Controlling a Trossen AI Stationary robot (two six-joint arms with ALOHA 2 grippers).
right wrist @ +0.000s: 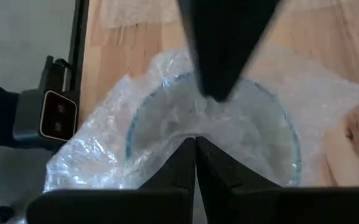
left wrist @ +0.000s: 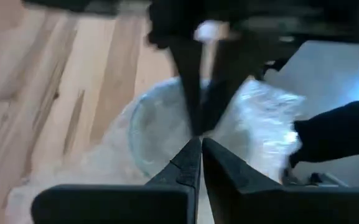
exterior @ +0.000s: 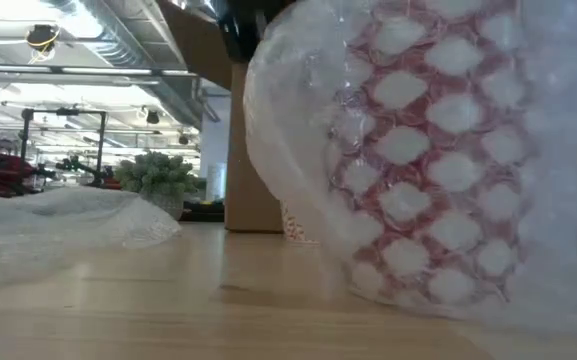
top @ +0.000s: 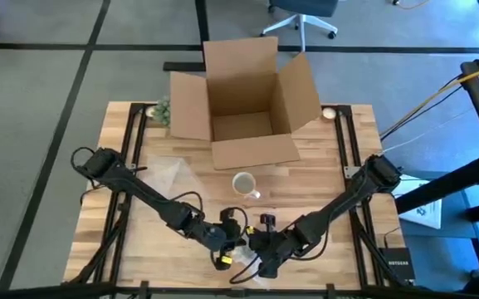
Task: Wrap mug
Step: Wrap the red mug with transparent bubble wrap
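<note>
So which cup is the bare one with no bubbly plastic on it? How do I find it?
Find the big open cardboard box at the far end of the wooden table. Right in front of its lowered front flap, near the table's middle, stands a small pale mug. Unlike the bundle of bubble wrap at the near edge, where both arms meet, nothing covers it.

Overhead lighting is even and bright; ceiling fixtures (exterior: 43,38) glare in the low view. Bubble wrap (exterior: 448,150) fills the right side of that view out of focus. Both wrist views show motion blur beyond the jaws.
</note>
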